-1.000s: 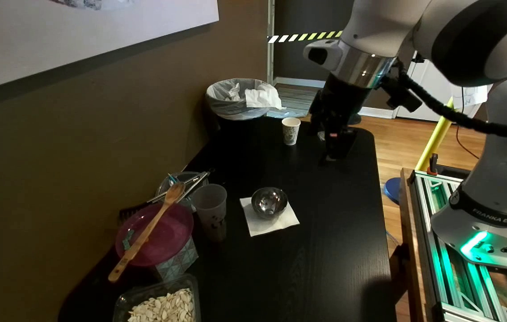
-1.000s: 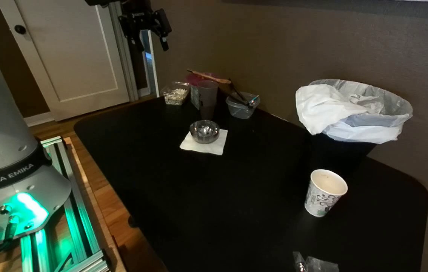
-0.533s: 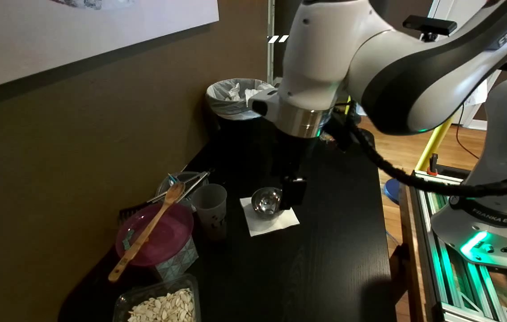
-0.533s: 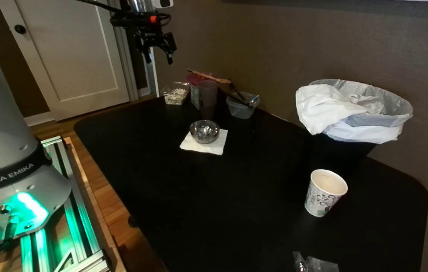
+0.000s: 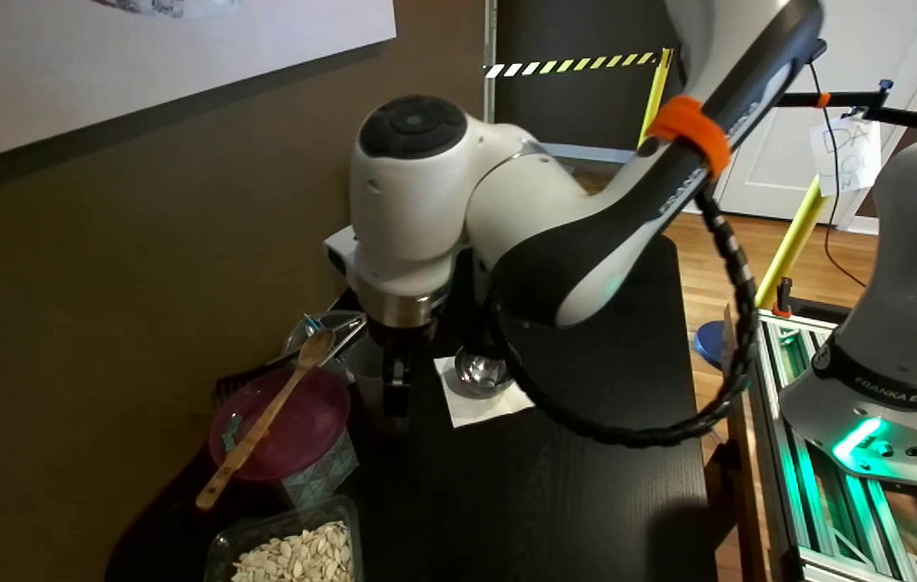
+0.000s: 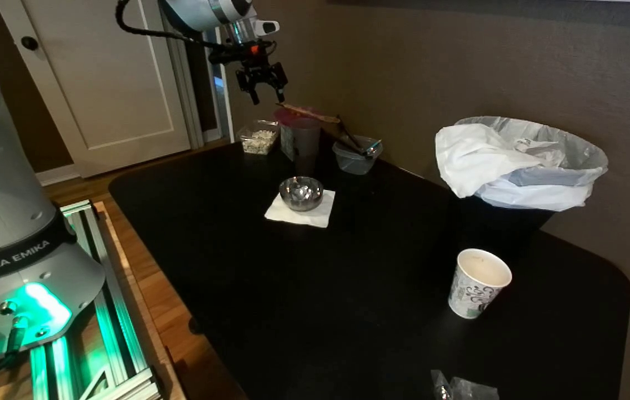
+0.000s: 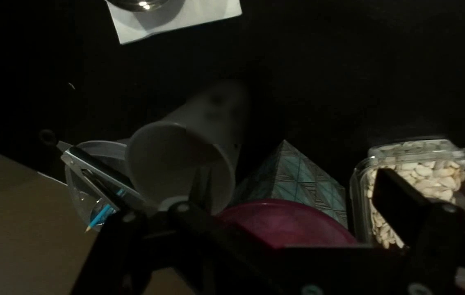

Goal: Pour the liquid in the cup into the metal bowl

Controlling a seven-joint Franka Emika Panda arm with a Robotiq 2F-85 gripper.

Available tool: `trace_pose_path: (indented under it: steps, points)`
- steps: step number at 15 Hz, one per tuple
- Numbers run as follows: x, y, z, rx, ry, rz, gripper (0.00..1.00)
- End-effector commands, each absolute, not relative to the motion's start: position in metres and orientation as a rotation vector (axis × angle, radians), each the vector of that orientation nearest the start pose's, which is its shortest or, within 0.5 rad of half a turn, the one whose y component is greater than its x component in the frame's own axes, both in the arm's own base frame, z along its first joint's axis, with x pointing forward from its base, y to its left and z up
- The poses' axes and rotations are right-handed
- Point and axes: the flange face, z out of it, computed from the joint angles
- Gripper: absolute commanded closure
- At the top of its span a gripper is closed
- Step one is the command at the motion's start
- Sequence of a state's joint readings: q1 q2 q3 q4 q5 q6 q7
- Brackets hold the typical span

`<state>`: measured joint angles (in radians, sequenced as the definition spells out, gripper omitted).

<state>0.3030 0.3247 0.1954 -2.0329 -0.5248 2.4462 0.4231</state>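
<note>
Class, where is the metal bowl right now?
In an exterior view, the metal bowl sits on the white napkin just below the picture's middle, right of the tall cup.

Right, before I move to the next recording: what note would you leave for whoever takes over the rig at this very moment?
The tool: open, nothing in it, raised near the tumbler.
The tumbler: upright on the table, beside the pink bowl; I can't make out its liquid.
The metal bowl: on the napkin; can't tell if it holds liquid.
Done: no grip on the tumbler yet, no pour under way.
Left: grip and lift the tumbler, pour into the metal bowl. The paper cup is probably not part of this.
</note>
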Motion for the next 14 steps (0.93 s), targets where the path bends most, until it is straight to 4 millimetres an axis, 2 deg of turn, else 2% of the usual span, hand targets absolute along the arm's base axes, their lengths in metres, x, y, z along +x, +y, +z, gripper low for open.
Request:
trace_pose_path:
  steps: [1,4,7,9,14]
  points:
    - [0.549,0.288,0.29,-3.242,-0.765,-0.348,0.0]
    - [0.574,0.293,0.274,-3.206,-0.809,-0.318,0.0]
    - [0.577,0.295,0.274,-3.201,-0.812,-0.323,0.0]
    - [0.584,0.284,0.273,-3.229,-0.797,-0.371,0.0]
    - [0.592,0.256,0.261,-3.25,-0.798,-0.341,0.0]
